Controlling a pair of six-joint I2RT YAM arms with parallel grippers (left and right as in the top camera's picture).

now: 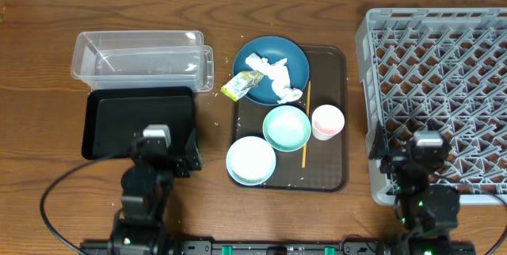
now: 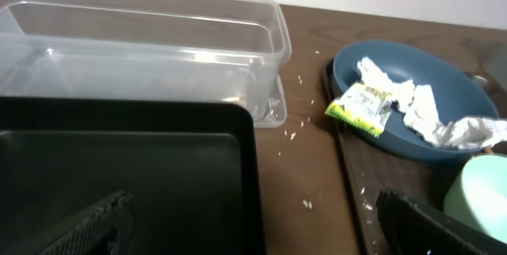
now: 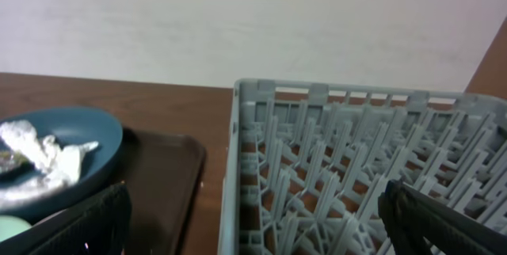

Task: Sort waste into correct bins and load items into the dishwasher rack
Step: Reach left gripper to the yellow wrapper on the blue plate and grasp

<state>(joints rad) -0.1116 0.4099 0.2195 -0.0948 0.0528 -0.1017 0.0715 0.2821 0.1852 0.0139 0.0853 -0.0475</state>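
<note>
The dark-blue dish (image 1: pixel 271 62) holds crumpled white tissues (image 1: pixel 273 75) and a yellow-green wrapper (image 1: pixel 238 86) at its left edge; it also shows in the left wrist view (image 2: pixel 412 97). The mint-green bowl (image 1: pixel 286 127), white bowl (image 1: pixel 251 159), pink-white cup (image 1: pixel 327 121) and yellow-orange stick (image 1: pixel 305 124) lie on the brown tray (image 1: pixel 337 176). Rice grains (image 2: pixel 307 203) dot the table. The clear tub (image 1: pixel 139 55) stands behind the black tray (image 1: pixel 103 120). The grey rack (image 1: pixel 436 89) is at right. My left gripper (image 2: pixel 253 231) is open over the black tray's right edge. My right gripper (image 3: pixel 253 223) is open over the rack's left front corner.
The table's back edge meets a pale wall (image 3: pixel 253 17). Bare wood (image 1: pixel 214 136) runs between the black tray and the brown tray. A narrow strip of wood (image 1: pixel 356 104) separates the brown tray from the rack.
</note>
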